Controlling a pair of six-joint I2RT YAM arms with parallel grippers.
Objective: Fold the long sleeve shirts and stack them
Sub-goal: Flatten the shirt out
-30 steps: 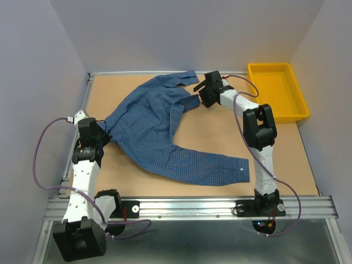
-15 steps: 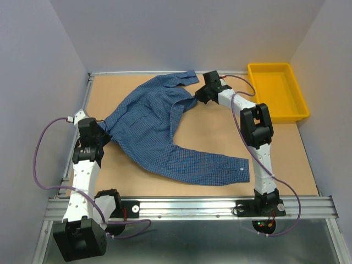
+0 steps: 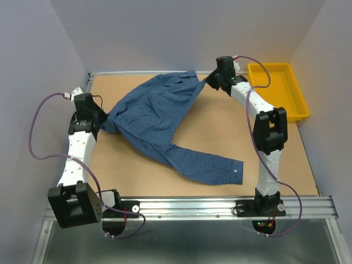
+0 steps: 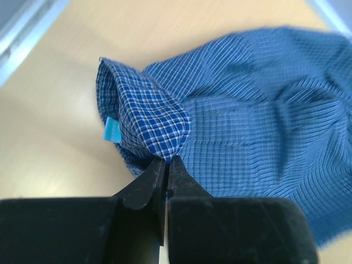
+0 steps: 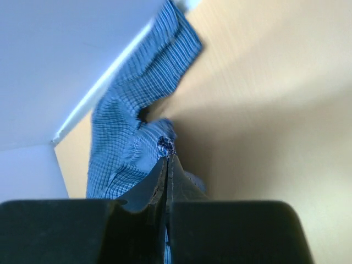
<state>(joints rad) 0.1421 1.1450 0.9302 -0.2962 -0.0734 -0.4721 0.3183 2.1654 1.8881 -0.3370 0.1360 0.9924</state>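
Across the bare brown tabletop point(image 3: 220, 132) the blue long sleeve shirt of fine checked cloth point(image 3: 154, 115) lies rumpled and unfolded on the left and far part of the surface. It is drawn out between the two arms, which seems meant to stretch the body flat before any fold is made; the folding itself has not yet begun, and only this one shirt is in sight, so there is nothing to stack on. The yellow plastic bin point(image 3: 291, 117) stands at the far right corner, well apart from the cloth, and holds nothing that I can see. The left gripper point(image 3: 103, 123) sits at the shirt's left edge, its jaws pinched tight on a doubled fold of the checked fabric, as the left wrist view shows plainly. The right gripper point(image 3: 208, 82) is at the far right end of the garment, clenched on a small bunch of cloth that hangs well above the table in the right wrist view. One long cuffed sleeve point(image 3: 212, 165) trails loose toward the near right, held by neither arm, and will likely need laying in later. A small teal label point(image 4: 112, 130) shows inside the fold by the left gripper, and a white button point(image 3: 236, 171) marks the free cuff.
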